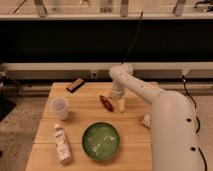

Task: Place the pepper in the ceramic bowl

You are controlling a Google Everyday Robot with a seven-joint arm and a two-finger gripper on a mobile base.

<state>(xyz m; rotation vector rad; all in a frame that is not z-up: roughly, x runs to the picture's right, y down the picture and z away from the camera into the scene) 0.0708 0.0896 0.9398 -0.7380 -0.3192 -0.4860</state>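
Slim dark red-brown pepper (105, 102) lying aslant near the middle of the wooden table (85, 122), outside the ceramic bowl (100, 141) and apart from it, on its far side. Glossy green bowl upright near the front edge, showing only its own shiny inner surface. Left of the pepper, a translucent white cup (59, 107), upright, contents impossible to make out. Left of the bowl, near the front corner, a small pale bottle (61, 145). At the far left of the table, a dark rectangular block (75, 85). Gripper (119, 103) pointing down at the table just right of the pepper, close beside it. Released, but impossible to tell whether touching the pepper at all. White arm (165, 115) reaching in from the right.
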